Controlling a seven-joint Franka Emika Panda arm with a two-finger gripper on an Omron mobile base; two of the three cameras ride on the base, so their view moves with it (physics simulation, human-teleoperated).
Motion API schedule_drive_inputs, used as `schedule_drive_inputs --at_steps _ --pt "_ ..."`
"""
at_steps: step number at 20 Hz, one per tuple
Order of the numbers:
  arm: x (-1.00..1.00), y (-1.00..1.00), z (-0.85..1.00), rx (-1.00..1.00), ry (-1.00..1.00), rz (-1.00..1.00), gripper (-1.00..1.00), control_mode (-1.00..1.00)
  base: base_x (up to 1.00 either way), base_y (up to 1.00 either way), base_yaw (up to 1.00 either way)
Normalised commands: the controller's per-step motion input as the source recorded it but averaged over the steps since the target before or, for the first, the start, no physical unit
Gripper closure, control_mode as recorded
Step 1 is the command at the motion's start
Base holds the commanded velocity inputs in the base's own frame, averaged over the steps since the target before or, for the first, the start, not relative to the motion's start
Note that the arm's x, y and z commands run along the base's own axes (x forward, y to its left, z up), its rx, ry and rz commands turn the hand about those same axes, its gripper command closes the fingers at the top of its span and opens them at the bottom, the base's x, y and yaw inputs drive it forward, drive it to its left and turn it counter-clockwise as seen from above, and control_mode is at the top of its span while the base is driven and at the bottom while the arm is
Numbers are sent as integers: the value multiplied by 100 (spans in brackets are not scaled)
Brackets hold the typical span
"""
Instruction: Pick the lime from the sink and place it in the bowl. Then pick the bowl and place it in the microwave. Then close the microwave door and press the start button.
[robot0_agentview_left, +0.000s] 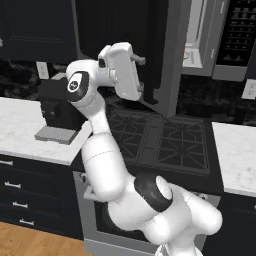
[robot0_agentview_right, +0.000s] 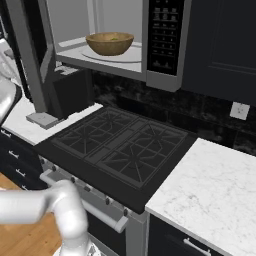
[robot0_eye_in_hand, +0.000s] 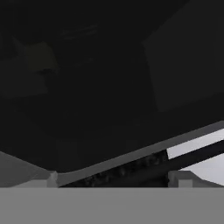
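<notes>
The microwave (robot0_agentview_right: 165, 75) hangs over the range with its cavity open. Inside, the tan wooden bowl (robot0_agentview_right: 110, 44) sits on the glass turntable (robot0_agentview_right: 131, 55). A sliver of the yellow-green lime (robot0_agentview_right: 115, 38) shows above the bowl's rim. The microwave door (robot0_agentview_left: 172, 60) stands swung out to the left, with the dark button panel (robot0_agentview_right: 162, 35) right of the cavity. My gripper (robot0_agentview_left: 139, 61) is up against the door's outer dark glass (robot0_eye_in_hand: 109, 78). It is open, its fingertips (robot0_eye_in_hand: 52, 178) wide apart with nothing between them. The sink is out of view.
A black gas cooktop (robot0_agentview_right: 120, 145) lies below the microwave, with the oven handle (robot0_agentview_right: 107, 215) in front. A black coffee machine (robot0_agentview_left: 57, 107) stands on the left marble counter (robot0_agentview_left: 20, 130). More marble counter (robot0_agentview_right: 210, 195) lies to the right. My arm's wrist (robot0_agentview_left: 80, 87) is near the coffee machine.
</notes>
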Motion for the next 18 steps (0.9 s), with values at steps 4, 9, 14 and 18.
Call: schedule_drive_inputs --at_steps 4,9,14,18 --pt "44 -75 0 8 31 5 -100 -100 0 0 0" --pt "9 -56 10 11 24 12 -100 -100 0 0 0" --pt "2 -46 17 13 35 18 -100 -100 0 0 0" --pt "22 -48 3 15 37 31 -100 -100 0 0 0"
